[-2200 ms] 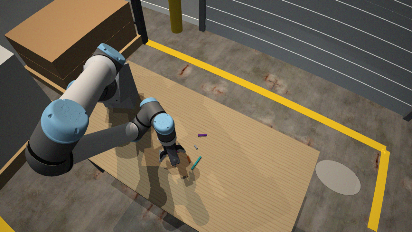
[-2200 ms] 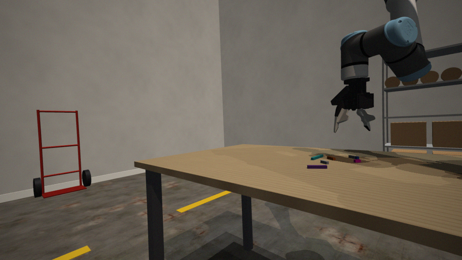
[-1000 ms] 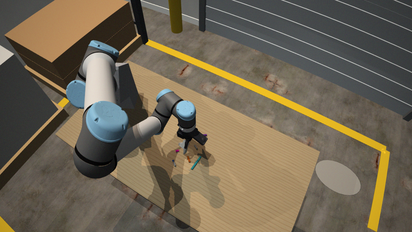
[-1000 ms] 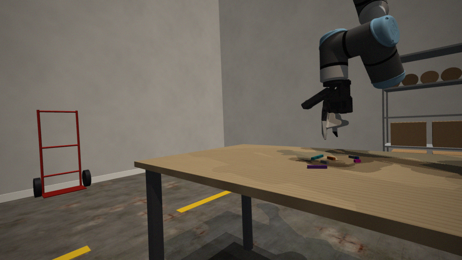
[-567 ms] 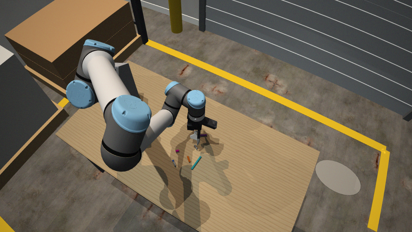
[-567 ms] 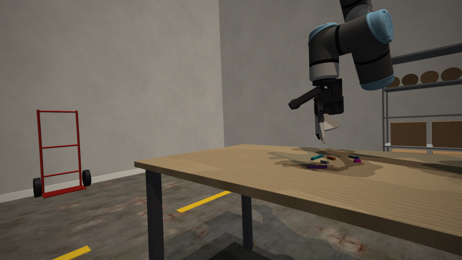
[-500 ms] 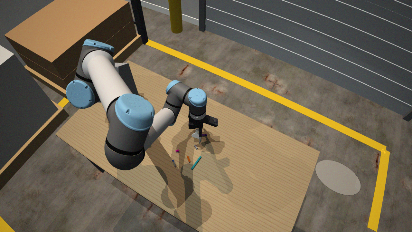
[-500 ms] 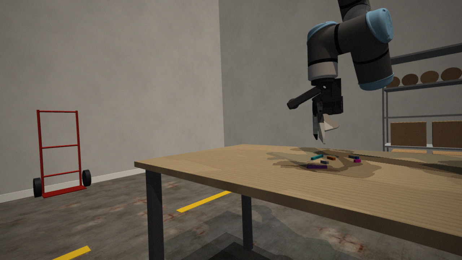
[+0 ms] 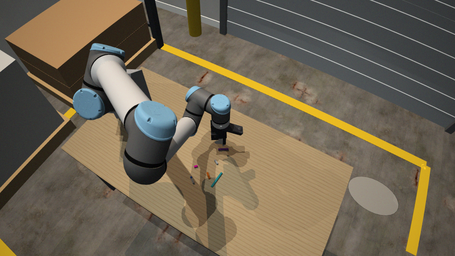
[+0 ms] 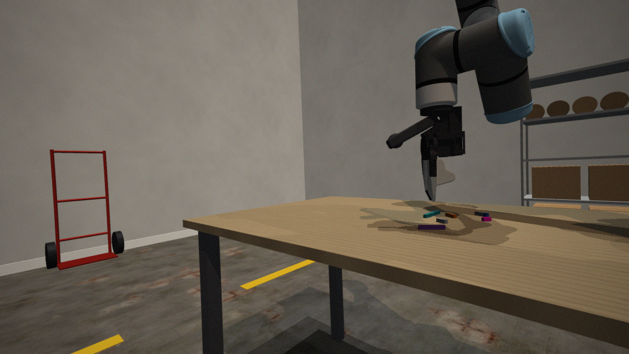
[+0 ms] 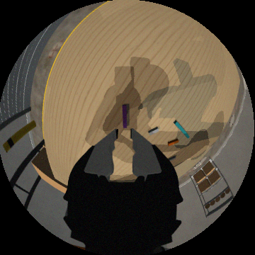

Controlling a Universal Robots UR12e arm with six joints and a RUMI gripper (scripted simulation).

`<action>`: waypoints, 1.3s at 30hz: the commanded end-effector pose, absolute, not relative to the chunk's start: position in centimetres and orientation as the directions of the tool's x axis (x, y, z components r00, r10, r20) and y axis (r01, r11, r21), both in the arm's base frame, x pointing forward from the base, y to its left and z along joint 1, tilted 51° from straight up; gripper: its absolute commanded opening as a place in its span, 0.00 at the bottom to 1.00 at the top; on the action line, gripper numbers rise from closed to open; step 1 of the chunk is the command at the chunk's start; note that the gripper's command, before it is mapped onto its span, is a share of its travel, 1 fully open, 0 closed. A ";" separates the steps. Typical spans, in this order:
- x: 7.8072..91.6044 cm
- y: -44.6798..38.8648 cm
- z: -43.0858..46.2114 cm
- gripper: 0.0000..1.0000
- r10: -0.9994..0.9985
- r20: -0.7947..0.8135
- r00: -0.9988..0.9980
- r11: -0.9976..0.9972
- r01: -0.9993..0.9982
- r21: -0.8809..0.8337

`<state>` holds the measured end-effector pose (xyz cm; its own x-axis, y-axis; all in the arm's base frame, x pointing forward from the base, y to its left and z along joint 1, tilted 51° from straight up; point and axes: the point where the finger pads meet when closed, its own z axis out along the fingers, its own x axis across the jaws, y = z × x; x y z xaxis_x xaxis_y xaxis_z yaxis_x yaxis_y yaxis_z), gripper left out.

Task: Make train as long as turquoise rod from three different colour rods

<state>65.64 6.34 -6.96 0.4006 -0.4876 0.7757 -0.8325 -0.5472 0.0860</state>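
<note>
Gripper: we see the gripper pointing down above the table, its fingers drawn close but parted, with nothing between them
Purple rod: here it is, the purple rod, flat on the wood, just beyond the fingertips in our wrist view
Turquoise rod: over to the turquoise rod, the longest, lying flat and well apart from the purple one
Orange rod: we spot the orange rod near the turquoise, with a gap
Grey rod: this grey rod sits between purple and turquoise, apart from both
Magenta rod: the little magenta rod lies off by itself
Blue end: nearby, a blue rod lines up with a second grey piece; we cannot tell whether they touch
Train: we have purple, orange and both grey pieces all out of any three-rod line
</note>
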 end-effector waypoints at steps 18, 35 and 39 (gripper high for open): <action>65.6 6.4 -6.9 0.14 -0.487 0.776 0.401 -0.548 -0.832 0.086; 65.7 6.3 -7.1 0.14 -0.487 0.776 0.401 -0.548 -0.832 0.086; 65.8 6.1 -7.2 0.14 -0.487 0.776 0.401 -0.548 -0.832 0.086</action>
<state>65.72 6.21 -7.10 0.4011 -0.4872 0.7757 -0.8323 -0.5476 0.0864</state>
